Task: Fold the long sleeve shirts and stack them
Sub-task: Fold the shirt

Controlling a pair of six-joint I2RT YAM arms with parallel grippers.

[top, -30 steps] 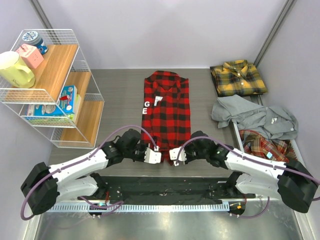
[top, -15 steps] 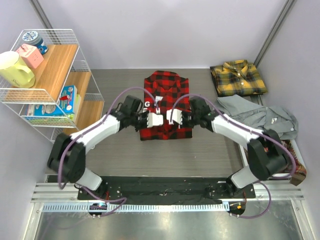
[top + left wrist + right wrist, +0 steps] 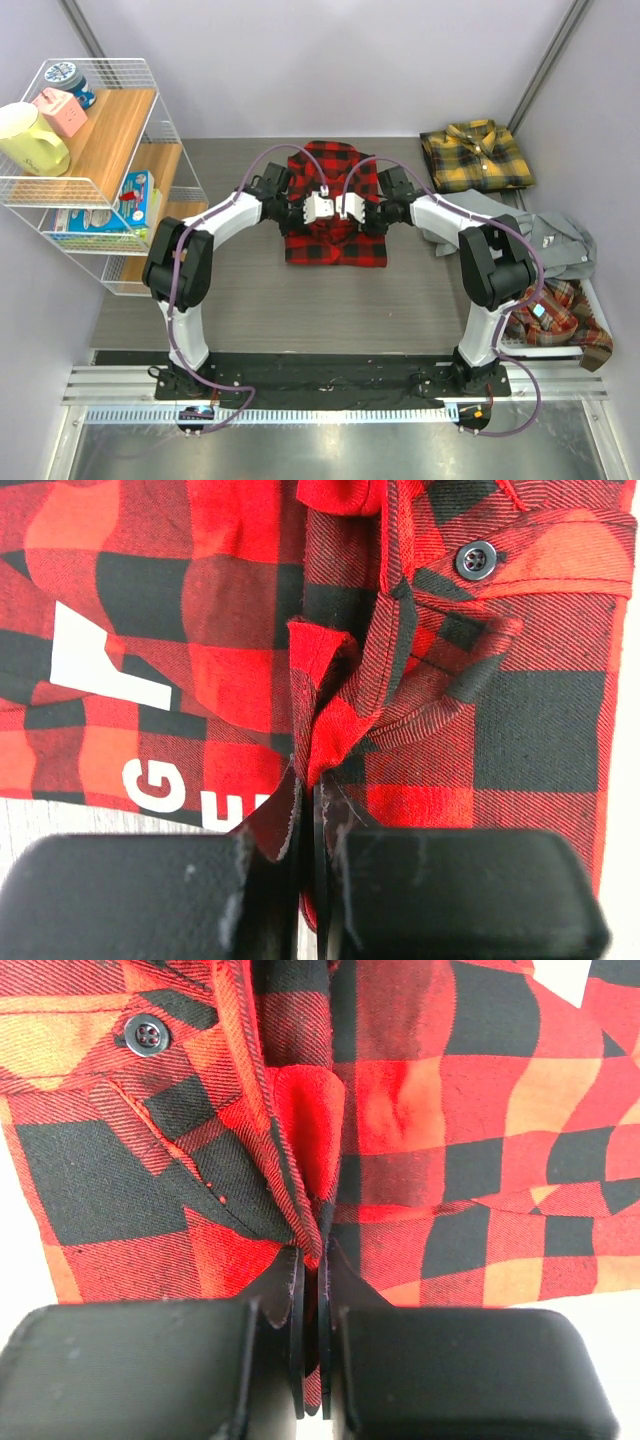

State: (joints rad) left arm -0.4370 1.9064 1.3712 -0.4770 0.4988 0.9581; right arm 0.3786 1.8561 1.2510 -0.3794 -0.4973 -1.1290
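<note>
The red-and-black check shirt (image 3: 335, 245) lies at the table's middle, its lower half folded up over its upper half. My left gripper (image 3: 322, 208) is shut on a pinch of its hem cloth (image 3: 318, 730), with white lettering (image 3: 110, 670) beside it. My right gripper (image 3: 348, 208) is shut on the hem cloth too (image 3: 312, 1215), close beside the left. The yellow-and-black plaid shirt (image 3: 476, 156) lies folded at the back right. The grey shirt (image 3: 545, 240) and the orange-brown plaid shirt (image 3: 560, 312) lie crumpled at the right.
A wire shelf rack (image 3: 100, 170) with a yellow kettle (image 3: 30, 138), a pink box and other boxes stands at the left. Bare grey tabletop (image 3: 330, 310) lies in front of the red shirt.
Both grippers carried the red shirt's lower hem from the near edge away toward the collar, folding the shirt in half. The arms now reach far out over the table.
</note>
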